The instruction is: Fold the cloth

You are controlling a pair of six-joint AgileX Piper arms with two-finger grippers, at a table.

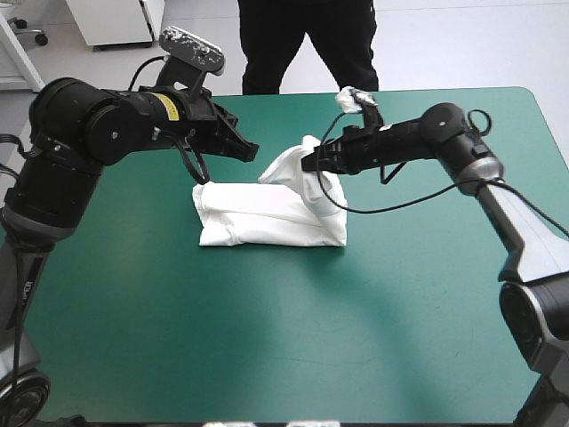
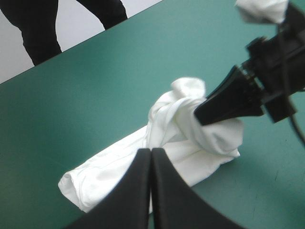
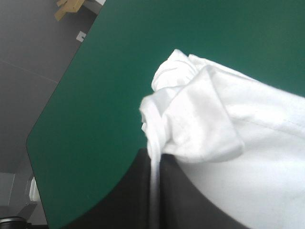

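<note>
The white T-shirt [image 1: 267,213] lies as a folded bundle in the middle of the teal-green table, its right end pulled up into a bunched peak [image 1: 298,165]. My right gripper [image 1: 308,163] is shut on that raised end; in the right wrist view the T-shirt [image 3: 224,124] drapes over the black fingers [image 3: 128,200], with a strip of it between them. My left gripper [image 1: 252,152] hovers above the table behind the bundle's left part, shut and holding nothing. The left wrist view shows its fingers [image 2: 138,191] joined over the T-shirt [image 2: 167,157], with the right gripper [image 2: 200,114] on the bunch beyond.
Bare teal-green cover [image 1: 267,338] surrounds the bundle on all sides, widest toward the front edge. The table's far edge [image 1: 293,92] runs close behind both grippers. A person's legs stand beyond it.
</note>
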